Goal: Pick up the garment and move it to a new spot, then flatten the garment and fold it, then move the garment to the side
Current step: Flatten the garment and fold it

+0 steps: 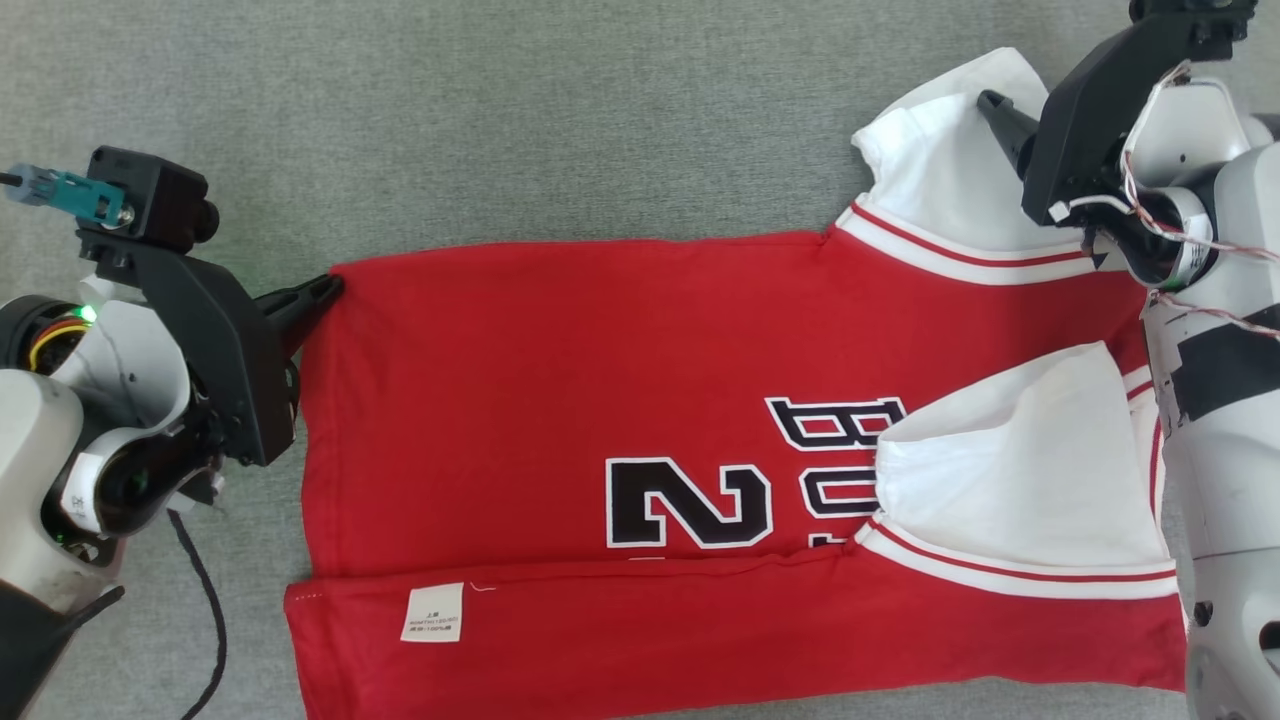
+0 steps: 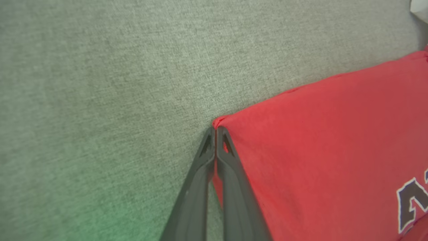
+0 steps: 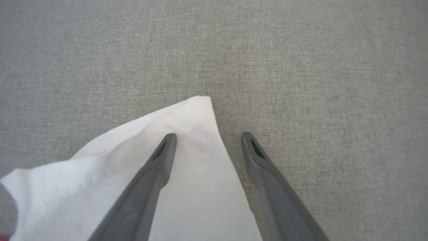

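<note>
The garment [image 1: 560, 380] is a red jersey with white sleeves and black lettering, lying flat on grey cloth, its near edge folded over with a white label [image 1: 432, 612] showing. My left gripper [image 1: 335, 285] is at its far left corner. In the left wrist view that gripper [image 2: 215, 129] is shut on the red corner [image 2: 317, 140], and a sliver of red shows between the fingers. My right gripper [image 3: 209, 137] is open over the tip of the far white sleeve [image 3: 200, 201], with one finger over the cloth and the other over the grey surface beside it. The same sleeve [image 1: 930, 170] lies at the upper right of the head view.
The grey cloth surface [image 1: 500, 120] stretches beyond the jersey on the far side and to the left. A black cable [image 1: 205, 620] trails on it at the lower left, by my left arm. The second white sleeve [image 1: 1020, 470] lies folded onto the red body.
</note>
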Robot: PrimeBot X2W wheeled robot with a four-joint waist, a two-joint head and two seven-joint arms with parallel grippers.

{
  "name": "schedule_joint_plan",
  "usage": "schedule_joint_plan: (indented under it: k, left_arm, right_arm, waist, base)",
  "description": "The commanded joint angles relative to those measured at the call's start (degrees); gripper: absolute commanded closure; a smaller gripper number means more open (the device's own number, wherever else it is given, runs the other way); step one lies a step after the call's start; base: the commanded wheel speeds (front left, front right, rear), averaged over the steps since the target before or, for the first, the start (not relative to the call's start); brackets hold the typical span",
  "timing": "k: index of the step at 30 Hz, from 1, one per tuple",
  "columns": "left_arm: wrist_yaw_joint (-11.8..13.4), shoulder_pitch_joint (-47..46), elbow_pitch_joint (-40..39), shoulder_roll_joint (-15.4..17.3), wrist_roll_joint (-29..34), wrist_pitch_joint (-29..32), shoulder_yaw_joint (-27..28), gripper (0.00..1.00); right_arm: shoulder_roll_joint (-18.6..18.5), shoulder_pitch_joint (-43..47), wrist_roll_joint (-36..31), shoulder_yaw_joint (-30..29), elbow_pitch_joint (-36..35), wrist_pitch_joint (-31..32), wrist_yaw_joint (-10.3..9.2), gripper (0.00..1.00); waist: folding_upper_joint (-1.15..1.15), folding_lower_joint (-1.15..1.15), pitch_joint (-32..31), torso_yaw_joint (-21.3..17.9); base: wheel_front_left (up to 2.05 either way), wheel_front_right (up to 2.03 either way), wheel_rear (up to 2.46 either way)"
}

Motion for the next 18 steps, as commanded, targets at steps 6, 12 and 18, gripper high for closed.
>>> schedule_joint_plan:
  k: [6, 12, 18]
  left_arm:
    - [-0.8, 2.4, 1.1, -2.3, -0.7, 0.8, -2.9, 1.00]
    - [-1.9, 2.5, 1.7, -3.0, 0.8, -3.6, -1.7, 1.00]
    - [-2.6, 1.6, 4.6, -3.6, 4.3, -12.4, 0.2, 1.00]
  right_arm:
    - [-0.9, -1.4, 0.6, 2.0, 2.9, 0.2, -0.14, 1.00]
    - [-2.0, -1.4, 1.5, 2.9, 2.3, -6.5, -0.14, 1.00]
    - [-3.2, -0.3, 3.9, 3.5, 2.9, -12.4, -0.14, 1.00]
  waist:
    - [0.00, 0.00, 0.3, 0.9]
    - [0.00, 0.00, -0.2, 0.8]
    - [0.00, 0.00, -2.5, 0.8]
  base:
    - [0.00, 0.00, 0.00]
    - [0.00, 0.00, 0.00]
    - [0.00, 0.00, 0.00]
